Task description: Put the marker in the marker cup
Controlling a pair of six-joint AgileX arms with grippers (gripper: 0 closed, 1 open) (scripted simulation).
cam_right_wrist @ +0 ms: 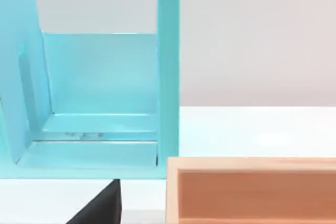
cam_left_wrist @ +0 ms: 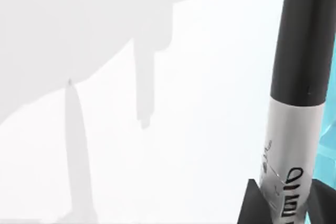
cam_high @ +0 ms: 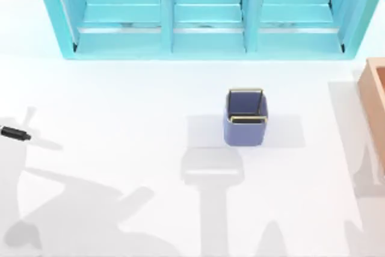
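Gripping the marker by its white-grey barrel, left tool sits at the worktop's far left edge (black cap end pointing away from the fingers). Marker cup stands upright mid-worktop, well apart, before the turquoise shelf unit. Right tool state: cannot tell.

Left gripper jaws clamped on marker.
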